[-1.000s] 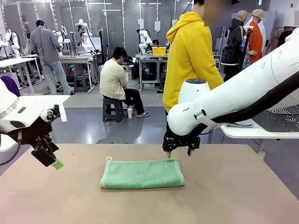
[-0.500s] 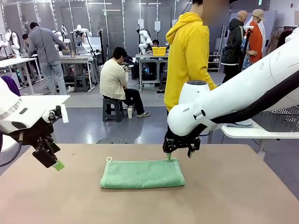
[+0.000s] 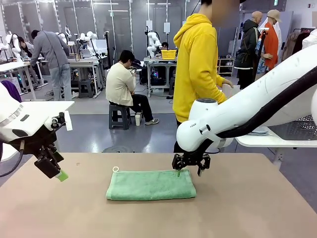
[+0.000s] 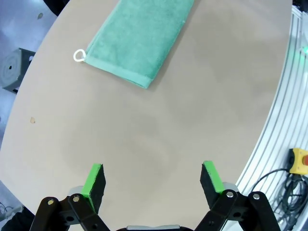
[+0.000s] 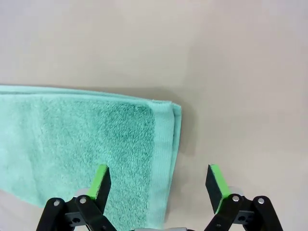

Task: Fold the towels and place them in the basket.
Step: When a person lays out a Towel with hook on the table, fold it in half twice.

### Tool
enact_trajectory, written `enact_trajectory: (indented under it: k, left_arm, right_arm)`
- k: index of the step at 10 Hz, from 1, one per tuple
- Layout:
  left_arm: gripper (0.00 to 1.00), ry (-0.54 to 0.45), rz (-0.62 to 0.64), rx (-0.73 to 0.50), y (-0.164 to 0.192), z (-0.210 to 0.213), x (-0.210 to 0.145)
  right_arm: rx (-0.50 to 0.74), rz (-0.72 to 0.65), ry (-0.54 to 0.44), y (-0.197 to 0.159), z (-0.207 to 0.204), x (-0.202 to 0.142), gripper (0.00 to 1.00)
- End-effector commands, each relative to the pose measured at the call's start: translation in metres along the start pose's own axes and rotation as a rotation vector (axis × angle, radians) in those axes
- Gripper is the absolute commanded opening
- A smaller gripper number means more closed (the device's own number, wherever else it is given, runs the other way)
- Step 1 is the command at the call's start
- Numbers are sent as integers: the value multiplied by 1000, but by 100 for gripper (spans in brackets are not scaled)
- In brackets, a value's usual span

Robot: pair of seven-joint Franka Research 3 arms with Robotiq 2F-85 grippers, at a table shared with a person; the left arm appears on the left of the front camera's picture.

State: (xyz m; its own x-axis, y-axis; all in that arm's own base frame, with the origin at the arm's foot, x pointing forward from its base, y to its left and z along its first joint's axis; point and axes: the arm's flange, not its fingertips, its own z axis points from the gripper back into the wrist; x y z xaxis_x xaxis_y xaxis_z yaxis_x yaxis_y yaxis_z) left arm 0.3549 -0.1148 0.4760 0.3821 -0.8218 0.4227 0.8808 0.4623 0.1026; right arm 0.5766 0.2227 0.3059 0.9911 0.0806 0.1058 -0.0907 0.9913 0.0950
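Both open: right hand [image 3: 189, 172] perhaps above towel [image 3: 151, 184] end, left hand [image 4: 151, 178] aside.

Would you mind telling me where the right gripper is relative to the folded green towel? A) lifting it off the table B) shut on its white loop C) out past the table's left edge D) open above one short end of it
D: the right gripper stands open over a short end of the mint green towel, one finger above the cloth and the other above the bare table.
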Motion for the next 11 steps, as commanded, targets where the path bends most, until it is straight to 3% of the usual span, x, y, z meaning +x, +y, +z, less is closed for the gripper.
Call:
enact_trajectory:
  k: [1,6,7,8,9,11]
  left_arm:
    - [100,9,17,8,-2,-2,1]
    - [100,9,17,8,-2,-2,1]
    - [100,9,17,8,-2,-2,1]
    - [100,9,17,8,-2,-2,1]
    - [100,9,17,8,-2,-2,1]
    - [100,9,17,8,-2,-2,1]
  right_arm:
    - [-7,-65,-22,7,-11,9,100]
    - [3,-82,2,1,-24,14,100]
    - [-4,-76,8,0,-24,14,60]
    - [-6,-77,10,0,-23,14,42]
    - [-7,-78,16,0,-23,15,1]
    - [-11,-78,20,0,-24,17,0]
